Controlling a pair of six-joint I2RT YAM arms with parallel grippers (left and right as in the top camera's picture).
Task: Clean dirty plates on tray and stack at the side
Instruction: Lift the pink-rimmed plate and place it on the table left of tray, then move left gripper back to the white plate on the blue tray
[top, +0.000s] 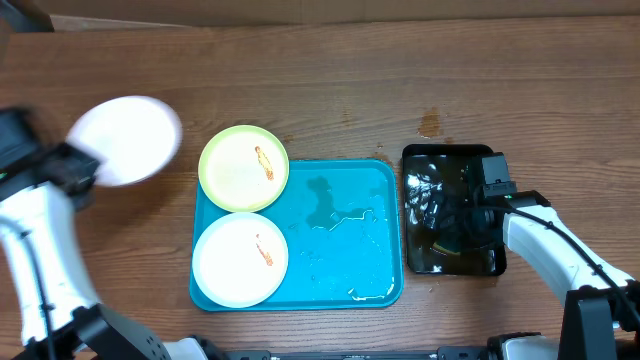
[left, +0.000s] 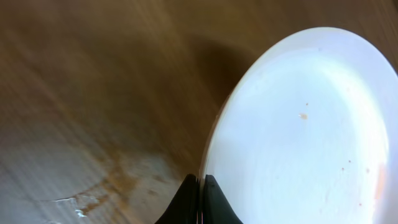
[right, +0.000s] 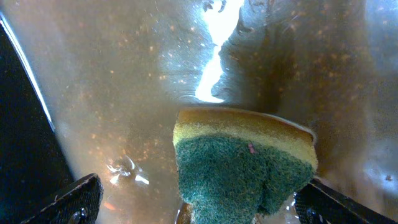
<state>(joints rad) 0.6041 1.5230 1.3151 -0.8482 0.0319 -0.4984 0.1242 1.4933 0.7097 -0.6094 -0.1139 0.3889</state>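
Left wrist: left gripper (left: 200, 186) pinches the white plate (left: 298, 124) by its rim; we'd lower it flat beside the turquoise tray (top: 345, 260). Right gripper (right: 202, 194) gapes wide around the sponge (right: 242, 168).

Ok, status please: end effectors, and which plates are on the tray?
Left end effector shut on white plate, off tray. Right end effector open over sponge in black tray. Yellow-green plate, smeared white plate on tray. Nothing blocking.
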